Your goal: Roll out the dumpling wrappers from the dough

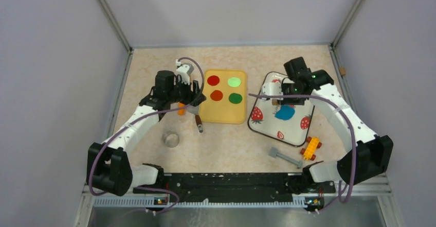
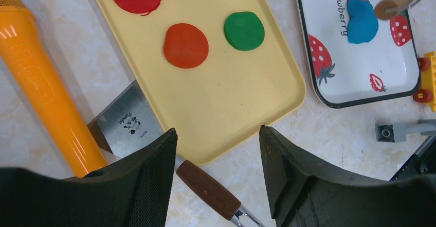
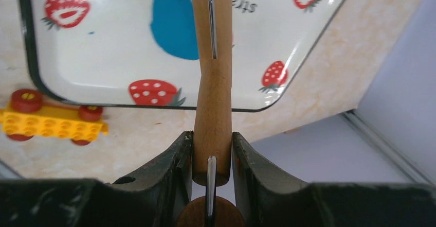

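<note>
Black rail (image 1: 231, 181), beige tabletop (image 1: 231, 144), dough (image 1: 285, 112), grey walls (image 1: 231, 11)

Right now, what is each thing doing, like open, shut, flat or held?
Left gripper: open, empty, over the yellow tray's left edge.
Right gripper: shut on the pin.
Pin: held, above the dough; touching unclear.
Dough: flattened lumpy patch on the white tray, not round yet.
Discs: four, flat on the yellow tray.
Microphone: lying on the table.
Scraper: lying flat beside the yellow tray.
</note>
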Tool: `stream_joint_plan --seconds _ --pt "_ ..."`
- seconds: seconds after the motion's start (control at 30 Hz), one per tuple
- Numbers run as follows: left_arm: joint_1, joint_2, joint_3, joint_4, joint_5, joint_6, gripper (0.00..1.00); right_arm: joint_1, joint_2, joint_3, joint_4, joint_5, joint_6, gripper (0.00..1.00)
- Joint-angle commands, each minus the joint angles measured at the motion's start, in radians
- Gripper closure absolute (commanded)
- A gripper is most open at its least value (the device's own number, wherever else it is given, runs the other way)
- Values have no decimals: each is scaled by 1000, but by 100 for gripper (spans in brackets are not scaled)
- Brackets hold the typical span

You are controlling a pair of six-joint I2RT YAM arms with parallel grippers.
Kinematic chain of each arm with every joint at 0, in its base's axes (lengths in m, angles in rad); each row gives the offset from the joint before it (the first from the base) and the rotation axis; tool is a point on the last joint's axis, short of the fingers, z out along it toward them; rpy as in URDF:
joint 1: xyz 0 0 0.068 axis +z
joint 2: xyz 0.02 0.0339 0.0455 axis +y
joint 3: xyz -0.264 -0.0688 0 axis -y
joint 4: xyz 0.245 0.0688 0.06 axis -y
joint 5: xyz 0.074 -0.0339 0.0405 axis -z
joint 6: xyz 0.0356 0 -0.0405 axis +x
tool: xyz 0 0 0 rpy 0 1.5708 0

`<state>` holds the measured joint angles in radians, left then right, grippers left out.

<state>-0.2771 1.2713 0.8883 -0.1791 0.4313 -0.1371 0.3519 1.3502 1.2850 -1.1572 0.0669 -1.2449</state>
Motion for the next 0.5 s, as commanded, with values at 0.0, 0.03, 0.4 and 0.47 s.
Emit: stream_joint_plan --seconds 0.0,0.03,0.4,0.47 --pt "6 -20 1 53 20 -17 37 -19 28 44 127 26 20 100" --pt "7 -21 2 53 20 -18 37 -24 32 25 150 27 14 100" --pt "20 -50 -14 39 19 -11 37 -49 41 -238 110 -56 -43 100" --pt "25 -52 -18 42 18 -12 36 -49 38 -268 38 -62 -44 100"
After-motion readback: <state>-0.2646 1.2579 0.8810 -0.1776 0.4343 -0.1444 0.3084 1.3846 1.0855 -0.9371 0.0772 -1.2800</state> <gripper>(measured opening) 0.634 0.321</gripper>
